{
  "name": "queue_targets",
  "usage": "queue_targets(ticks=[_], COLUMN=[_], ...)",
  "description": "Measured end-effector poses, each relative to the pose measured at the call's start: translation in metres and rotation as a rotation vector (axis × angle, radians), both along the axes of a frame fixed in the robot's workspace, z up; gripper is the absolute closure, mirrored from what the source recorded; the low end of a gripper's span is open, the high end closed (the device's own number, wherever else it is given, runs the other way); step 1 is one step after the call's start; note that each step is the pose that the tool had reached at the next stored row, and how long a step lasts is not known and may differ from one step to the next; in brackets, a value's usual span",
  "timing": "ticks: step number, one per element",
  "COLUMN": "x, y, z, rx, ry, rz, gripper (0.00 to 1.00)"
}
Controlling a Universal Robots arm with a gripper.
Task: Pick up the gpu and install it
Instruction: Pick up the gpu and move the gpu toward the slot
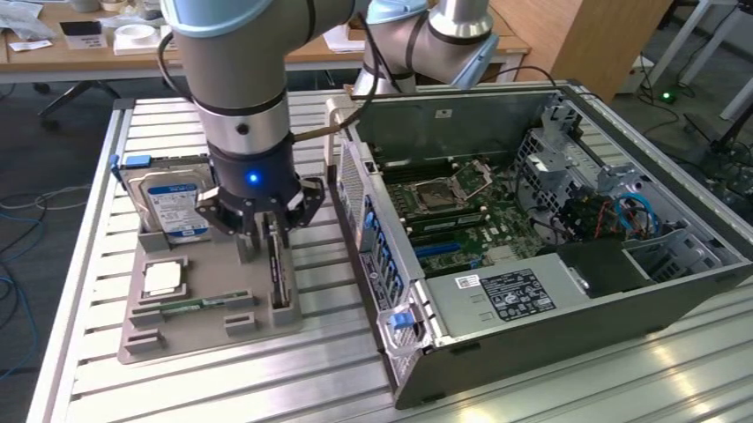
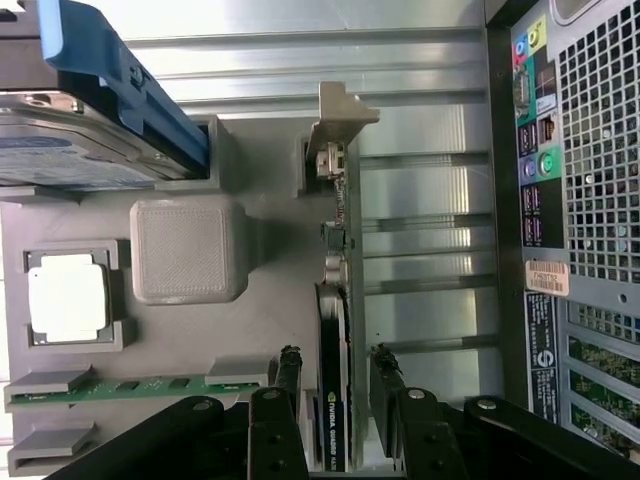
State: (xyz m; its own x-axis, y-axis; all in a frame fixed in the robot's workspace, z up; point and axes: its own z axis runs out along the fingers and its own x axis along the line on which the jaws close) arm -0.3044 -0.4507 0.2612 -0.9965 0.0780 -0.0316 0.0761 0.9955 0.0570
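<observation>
The gpu [image 1: 279, 275] stands on its long edge in a slot at the exterior view's right side of the grey holder tray [image 1: 200, 339]. In the wrist view the gpu [image 2: 333, 400] is a thin black card with its silver end bracket [image 2: 340, 118] at the far end. My gripper [image 1: 264, 248] hangs straight down over it. The gripper [image 2: 335, 358] is open, with one black finger [image 2: 289, 368] on each side of the card and a small gap showing on both sides. The open computer case [image 1: 530, 229] with its motherboard [image 1: 465, 211] lies beside the tray.
On the tray sit a blue-labelled hard drive [image 1: 171, 204], a square CPU [image 1: 161, 280] and a green RAM stick [image 1: 203, 306]. The case's rear panel [image 2: 585, 200] stands close to the gpu slot. A slatted metal table [image 1: 330, 370] carries everything.
</observation>
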Motion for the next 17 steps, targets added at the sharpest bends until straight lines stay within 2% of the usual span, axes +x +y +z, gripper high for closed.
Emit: queue_targets(ticks=[10, 17], x=[0.001, 0.001], y=[0.0017, 0.0078], z=[-0.0133, -0.0177], rx=[0.0000, 0.0000], ry=[0.0000, 0.0000], rz=[0.000, 0.000], gripper=[0.58, 0.58])
